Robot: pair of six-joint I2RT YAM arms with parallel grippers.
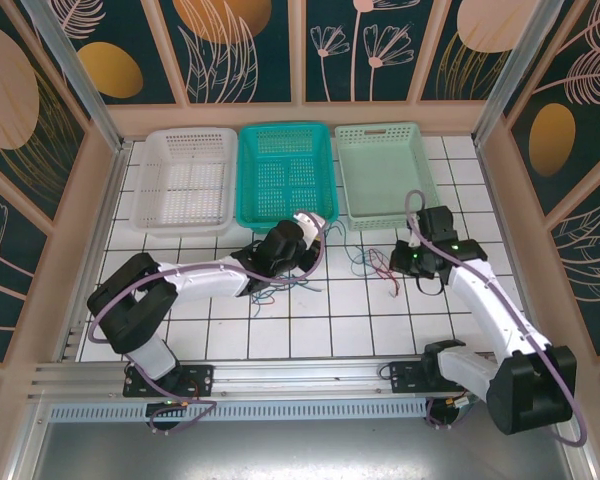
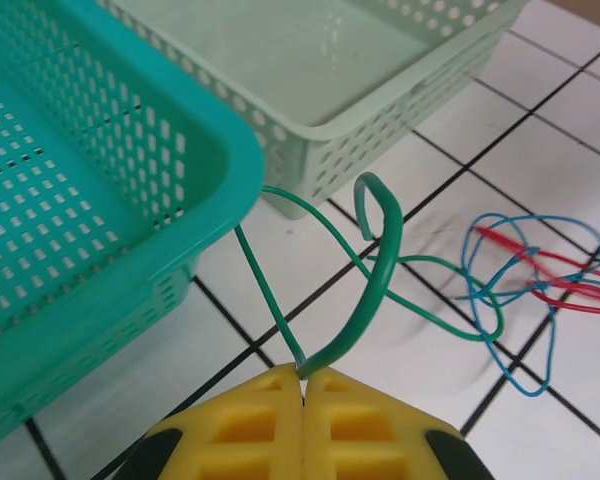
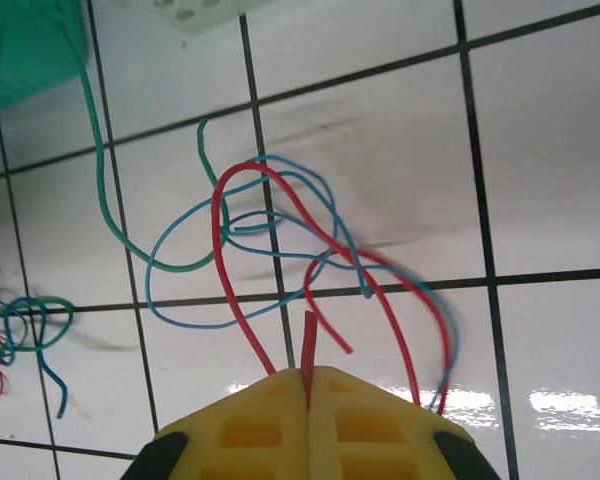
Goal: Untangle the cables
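left jaws are shut tight, pinching a green cable [image 2: 388,262] right at the seam; it arcs up off the tips just in front of the teal basket [image 2: 215,150] corner, w/ the pale green basket [image 2: 400,110] right behind it; right jaws closed too, clamped on the end of a red cable [image 3: 308,340]; that one loops out over the tiles and is threaded thru a blue cable [image 2: 528,392], def all knotted together; from the top cam the cables [image 1: 365,262] lie on the white tiled worktop [image 1: 380,320] between the two arms, just in front of the teal and pale green baskets; another small clump sits under the left arm's wrist; white basket [image 1: 188,180] is off to the left, well apart from the mess; can't tell which strand goes where in the clump tbh
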